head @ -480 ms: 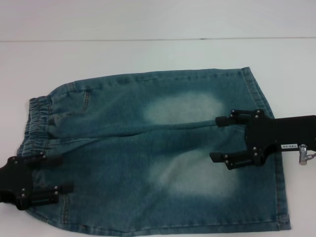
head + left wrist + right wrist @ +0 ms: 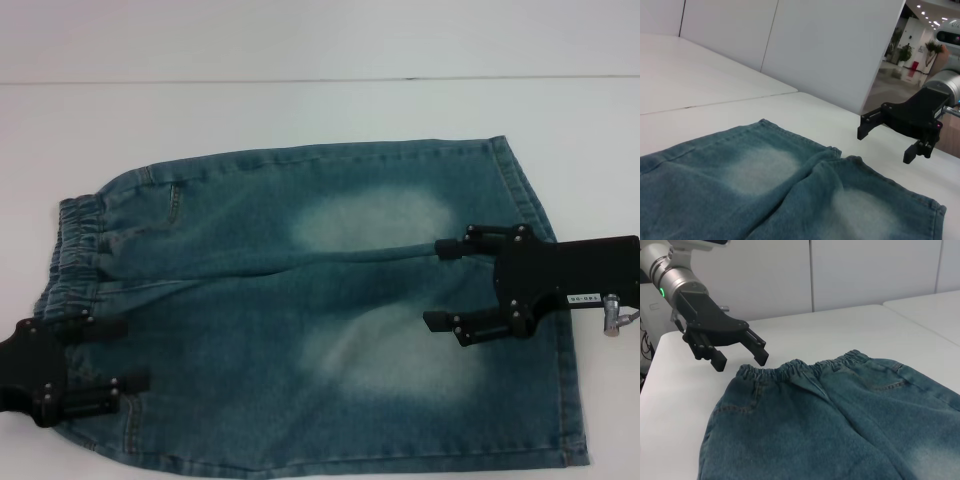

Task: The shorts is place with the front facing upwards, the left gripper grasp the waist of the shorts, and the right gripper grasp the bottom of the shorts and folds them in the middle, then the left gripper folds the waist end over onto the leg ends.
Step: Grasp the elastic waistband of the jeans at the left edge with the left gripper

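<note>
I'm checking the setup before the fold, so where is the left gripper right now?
In the head view the left gripper is at the lower left, open, over the near corner of the shorts by the gathered waist.

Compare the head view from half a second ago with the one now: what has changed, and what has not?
The right gripper, open above the leg ends, shifted very slightly toward the waist. Nothing was grasped or released. The left gripper, open by the waist, and the shorts stayed put.
</note>
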Tool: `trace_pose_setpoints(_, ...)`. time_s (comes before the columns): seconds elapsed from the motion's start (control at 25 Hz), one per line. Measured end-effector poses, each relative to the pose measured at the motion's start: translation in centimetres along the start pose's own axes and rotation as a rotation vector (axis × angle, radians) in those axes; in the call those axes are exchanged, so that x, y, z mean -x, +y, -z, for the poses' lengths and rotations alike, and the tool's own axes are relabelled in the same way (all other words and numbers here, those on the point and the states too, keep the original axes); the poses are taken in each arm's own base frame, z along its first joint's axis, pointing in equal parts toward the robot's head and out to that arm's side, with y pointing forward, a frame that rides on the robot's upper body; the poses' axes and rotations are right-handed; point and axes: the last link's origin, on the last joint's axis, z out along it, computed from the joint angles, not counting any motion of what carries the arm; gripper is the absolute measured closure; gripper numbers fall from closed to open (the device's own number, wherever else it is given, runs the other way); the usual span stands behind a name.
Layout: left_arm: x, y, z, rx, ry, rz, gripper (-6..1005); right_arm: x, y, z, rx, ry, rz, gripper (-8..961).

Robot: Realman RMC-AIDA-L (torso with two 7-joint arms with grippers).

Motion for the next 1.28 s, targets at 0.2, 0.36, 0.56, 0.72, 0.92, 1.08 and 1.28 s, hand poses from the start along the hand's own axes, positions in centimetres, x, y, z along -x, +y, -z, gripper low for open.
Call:
trace_pose_setpoints(0.2, 0.2, 0.1, 0.0, 0.004, -0.017, 0.012, 202, -0.1, 0.1, 0.0, 0.002, -0.001, -0.003, 22)
trace_pose_setpoints(0.36, 0.1, -0.1, 0.3, -0.01, -0.023, 0.023, 203, -0.3, 0.2, 0.1, -0.001, -0.002, -0.006, 22)
trace_pose_setpoints(0.56, -0.6, -0.7, 1.5, -0.065, -0.041, 0.053, 204, -0.4, 0.2, 0.1, -0.002, -0.003, -0.005, 22)
trace_pose_setpoints(0.72, -1.6, -1.4, 2.5, -0.106, -0.104, 0.11, 205, -0.3, 0.3, 0.2, 0.003, -0.008, 0.006, 21)
trace_pose_setpoints(0.92, -2.3, -2.4, 3.6, -0.191, -0.21, 0.19, 206, 0.0, 0.1, 0.1, 0.003, -0.012, 0.024, 21)
trace_pose_setpoints(1.08, -2.2, -3.2, 3.7, -0.241, -0.332, 0.24, 206, 0.2, 0.0, 0.0, 0.002, -0.011, 0.031, 21)
trace_pose_setpoints(1.28, -2.2, -3.5, 3.5, -0.276, -0.431, 0.249, 205, 0.2, 0.0, 0.0, 0.002, -0.009, 0.028, 22)
